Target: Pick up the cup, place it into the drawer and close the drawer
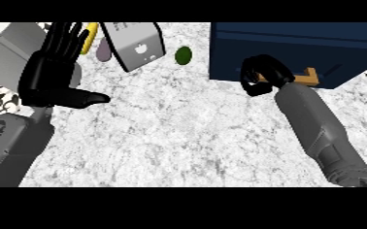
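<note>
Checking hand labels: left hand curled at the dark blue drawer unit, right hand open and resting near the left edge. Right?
Sides are swapped. In the head view the right hand is curled at the dark blue drawer unit, and the left hand rests open near the left edge.

You had a counter [179,131] of white-grey speckled stone, mottled, fairly matt. The drawer [287,48] unit was flat dark navy, painted-looking, no shine. Its handle [308,77] looked like tan wood, matt. Both hands, left hand [50,77] and right hand [261,73], were black, plastic-like, slight sheen on the fingers. Forearms were smooth grey, dull. The tilted grey slab [140,43] had a smooth pale face with black edging. The green object [183,55] was dark, matt.
</note>
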